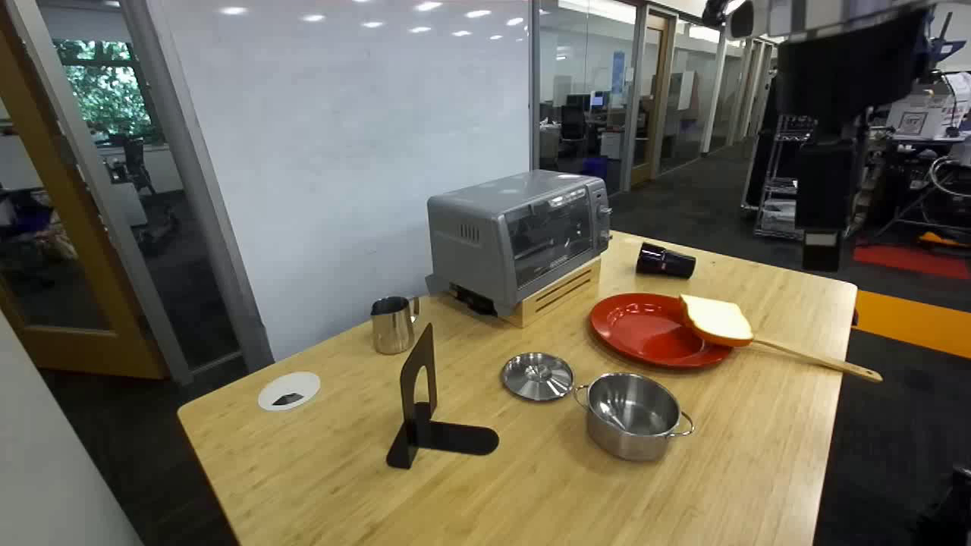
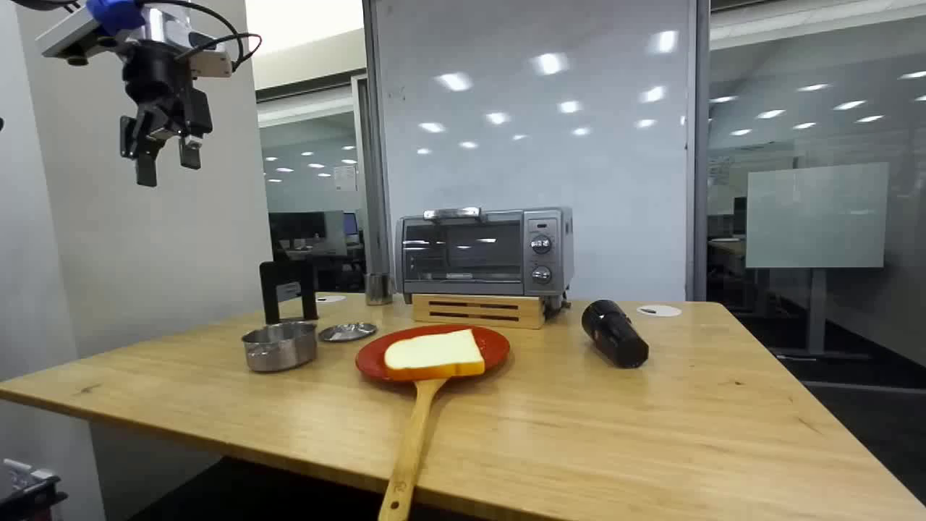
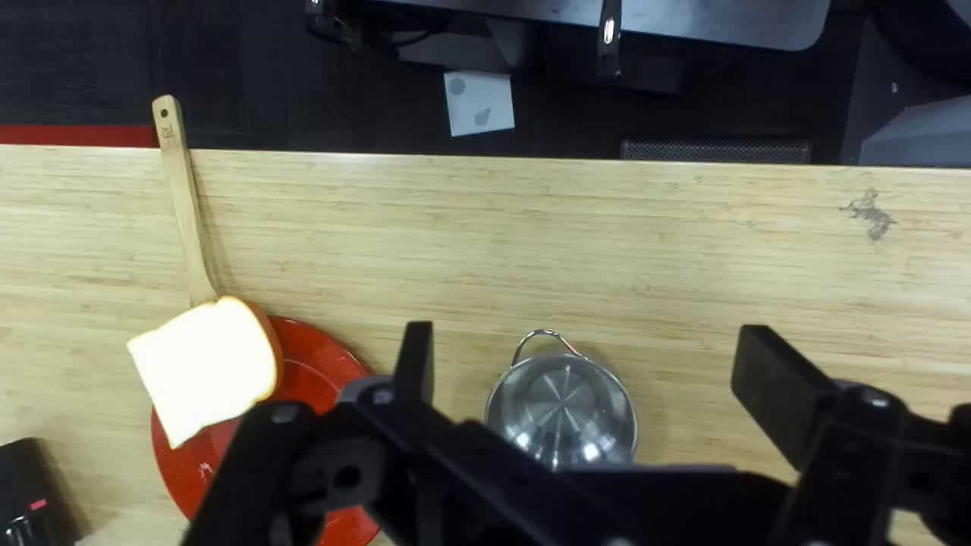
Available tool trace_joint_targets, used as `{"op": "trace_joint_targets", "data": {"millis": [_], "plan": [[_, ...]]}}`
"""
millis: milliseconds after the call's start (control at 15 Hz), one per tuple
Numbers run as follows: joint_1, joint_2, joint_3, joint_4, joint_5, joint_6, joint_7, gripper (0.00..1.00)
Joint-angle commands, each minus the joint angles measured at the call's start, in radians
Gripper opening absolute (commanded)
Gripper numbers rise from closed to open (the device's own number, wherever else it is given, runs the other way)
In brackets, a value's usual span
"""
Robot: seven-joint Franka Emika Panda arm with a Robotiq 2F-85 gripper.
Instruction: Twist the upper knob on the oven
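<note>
The silver-grey oven (image 1: 466, 254) stands on a slatted wooden stand against the whiteboard, and its front faces an exterior view (image 2: 463, 250). Its upper knob (image 2: 541, 244) and lower knob (image 2: 541, 274) are round and silver, one above the other on the panel right of the glass door. In an exterior view the knobs (image 1: 604, 211) show edge-on. The door is closed. My gripper (image 2: 168, 166) is high above the table, well apart from the oven. Its fingers (image 3: 588, 341) are spread wide with nothing between them. The oven is out of the wrist view.
A steel pot (image 1: 633, 425) stands below the gripper, its lid (image 1: 538, 377) beside it. A red plate (image 1: 645, 337) holds a bread slice (image 1: 717, 318) over a wooden-handled utensil. A black bookend (image 1: 413, 387), steel pitcher (image 1: 392, 330) and black cup (image 1: 664, 260) stand around the oven.
</note>
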State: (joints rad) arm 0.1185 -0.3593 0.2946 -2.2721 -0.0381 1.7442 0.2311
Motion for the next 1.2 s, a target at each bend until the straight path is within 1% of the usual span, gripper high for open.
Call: {"op": "trace_joint_targets", "data": {"millis": [0, 333, 600, 800, 933, 1133], "plan": [[0.021, 0.003, -0.019, 0.002, -0.006, -0.002, 0.006, 1.00], [0.021, 0.003, -0.019, 0.002, -0.006, -0.002, 0.006, 1.00], [-0.002, 0.025, -0.049, 0.022, -0.061, 0.035, -0.025, 1.00], [-0.031, 0.051, -0.101, 0.039, -0.129, 0.102, -0.042, 1.00], [-0.059, 0.078, -0.144, 0.053, -0.163, 0.165, -0.036, 1.00], [-0.107, 0.143, -0.209, 0.085, -0.171, 0.272, -0.010, 1.00]]}}
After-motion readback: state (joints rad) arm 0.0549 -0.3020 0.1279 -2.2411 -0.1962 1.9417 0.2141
